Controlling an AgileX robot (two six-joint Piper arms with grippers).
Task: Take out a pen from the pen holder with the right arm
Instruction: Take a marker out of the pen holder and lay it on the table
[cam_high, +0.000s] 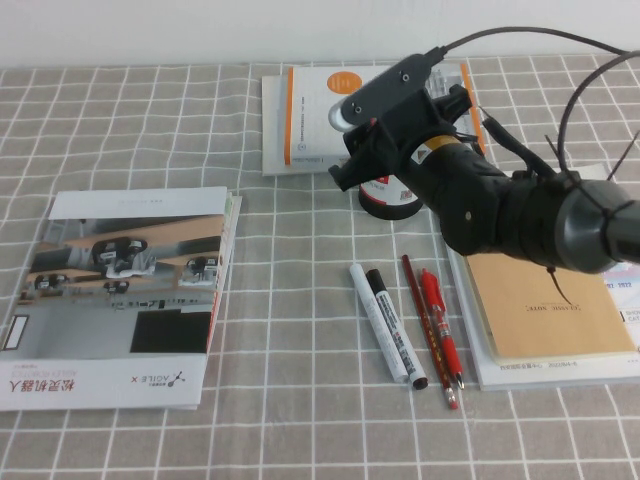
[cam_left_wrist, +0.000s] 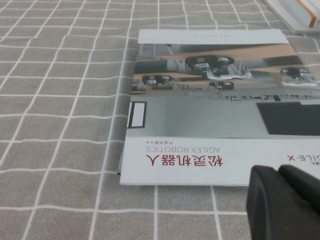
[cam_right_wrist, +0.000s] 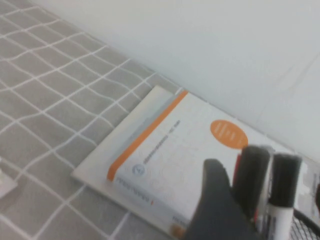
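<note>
The pen holder, a round mesh cup with a red and black base, stands at the back centre, mostly covered by my right arm. My right gripper hangs right over it. In the right wrist view the right gripper is open. One dark finger is beside two black-capped markers standing in the holder's mesh rim. The other finger barely shows at the picture's edge. My left gripper is shut and empty, low over the table by a brochure's edge.
A white marker, a red pencil and a red pen lie on the checked cloth in front of the holder. An orange-striped booklet lies behind it, a brown notebook to its right, the brochure at left.
</note>
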